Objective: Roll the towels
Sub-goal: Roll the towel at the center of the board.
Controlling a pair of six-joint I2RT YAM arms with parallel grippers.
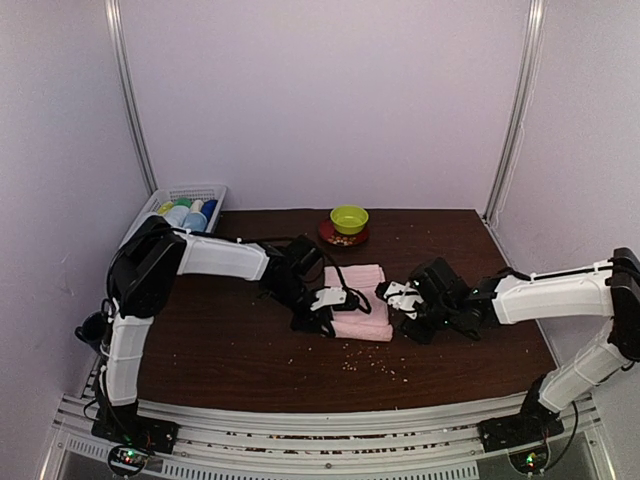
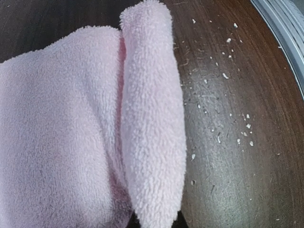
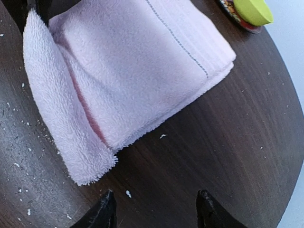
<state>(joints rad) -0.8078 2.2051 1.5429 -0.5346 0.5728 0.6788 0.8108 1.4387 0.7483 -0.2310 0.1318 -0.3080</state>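
Observation:
The pale pink towel (image 1: 357,299) lies folded in the middle of the dark table, its near edge turned up into a thick fold (image 2: 152,118). My left gripper (image 1: 324,308) is at the towel's left near corner; in the left wrist view the gripper (image 2: 152,221) is shut on that fold, with only the dark fingertips showing. My right gripper (image 1: 402,301) is just right of the towel; in the right wrist view it (image 3: 156,213) is open and empty over bare table, a little short of the towel's corner (image 3: 90,171). The light blue towel is out of view.
A green bowl (image 1: 349,217) on a red plate stands behind the towel, also in the right wrist view (image 3: 251,10). A white mesh basket (image 1: 165,198) with bottles sits at the back left. Crumbs (image 1: 375,365) are scattered on the table near the front.

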